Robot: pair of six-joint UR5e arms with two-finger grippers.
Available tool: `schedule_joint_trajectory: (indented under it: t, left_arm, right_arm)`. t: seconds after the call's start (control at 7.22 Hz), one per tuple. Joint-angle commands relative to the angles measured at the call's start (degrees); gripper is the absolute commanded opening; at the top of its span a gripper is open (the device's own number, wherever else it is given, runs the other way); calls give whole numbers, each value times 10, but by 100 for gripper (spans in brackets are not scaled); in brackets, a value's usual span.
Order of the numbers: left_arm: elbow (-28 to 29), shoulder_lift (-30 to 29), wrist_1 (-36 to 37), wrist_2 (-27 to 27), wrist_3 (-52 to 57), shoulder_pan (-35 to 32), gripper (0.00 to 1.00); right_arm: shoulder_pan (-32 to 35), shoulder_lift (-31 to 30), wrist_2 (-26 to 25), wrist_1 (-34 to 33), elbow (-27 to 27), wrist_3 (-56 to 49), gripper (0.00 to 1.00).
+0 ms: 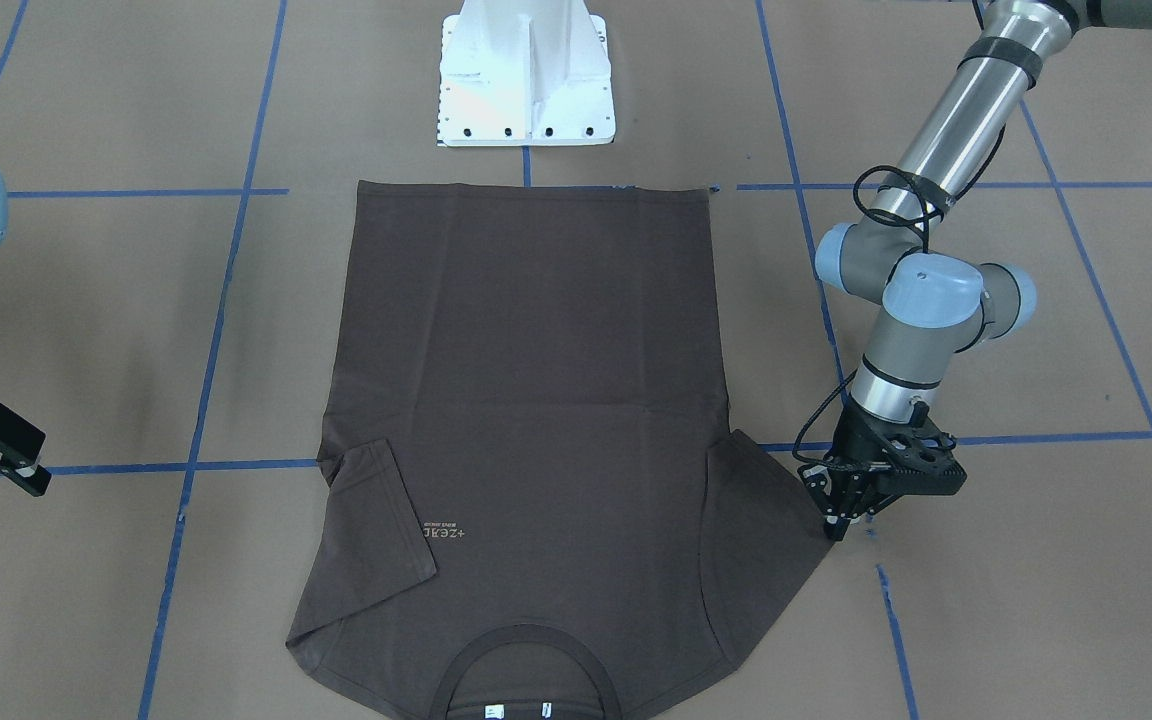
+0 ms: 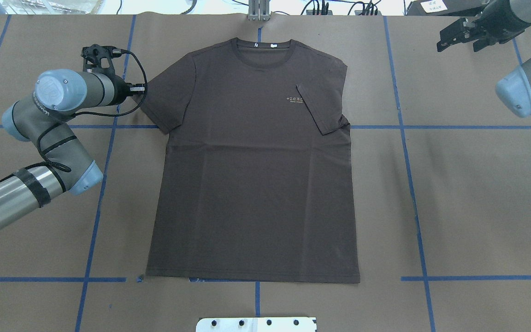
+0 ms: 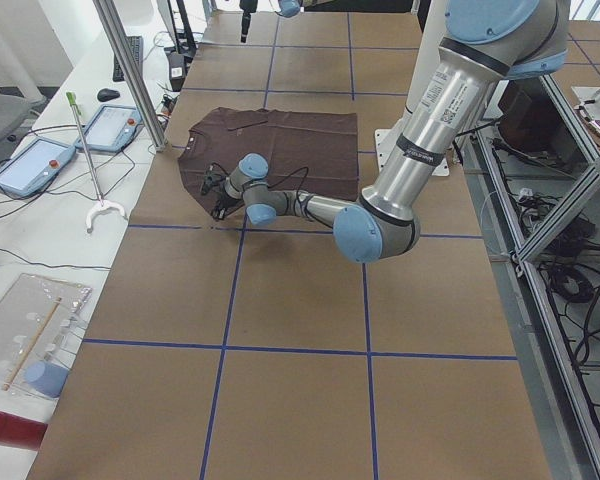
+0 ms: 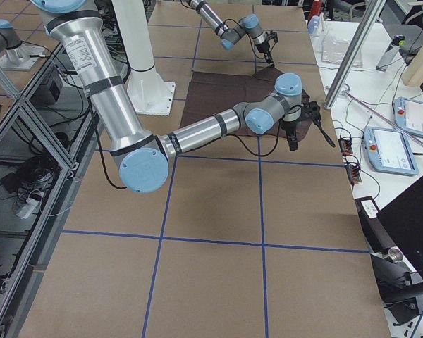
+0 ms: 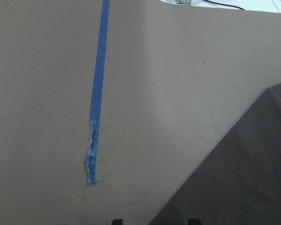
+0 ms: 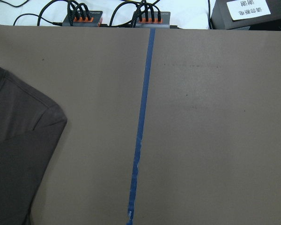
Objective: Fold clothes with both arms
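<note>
The dark brown T-shirt (image 2: pixel 256 175) lies flat, front up, with its collar (image 2: pixel 265 46) at the far side. One sleeve (image 2: pixel 318 108) is folded in over the chest by the pale lettering. The other sleeve (image 2: pixel 168 97) is spread out. My left gripper (image 1: pixel 839 522) points down at that sleeve's tip. In the left wrist view its fingertips (image 5: pixel 116 221) stand apart over the sleeve's edge (image 5: pixel 243 178), gripping nothing. My right gripper (image 1: pixel 21 455) hangs open and empty above bare table, well away from the shirt; it also shows in the overhead view (image 2: pixel 445 39).
Brown paper with blue tape lines (image 2: pixel 413 184) covers the table. The white pedestal base (image 1: pixel 526 75) stands just behind the shirt's hem. Cable hubs (image 6: pixel 84 18) sit along the far edge. Tablets and tools (image 3: pixel 40 165) lie on a side bench.
</note>
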Motion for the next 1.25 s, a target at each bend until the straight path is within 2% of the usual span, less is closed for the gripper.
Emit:
schedule_joint_trajectory:
  t: [0.0, 0.14, 0.28, 1.11]
  left_arm:
    - [-1, 1, -1, 0, 2, 0, 0]
    - [-1, 1, 0, 0, 13, 0, 23]
    - [-1, 1, 1, 0, 26, 0, 36]
    - [0, 2, 5, 1, 32, 0, 43]
  right_arm:
    - [0, 0, 1, 0, -1, 0, 100]
    - [0, 0, 0, 0, -2, 0, 100]
    - [0, 0, 0, 0, -2, 0, 100]
    - [-1, 0, 0, 0, -3, 0, 100]
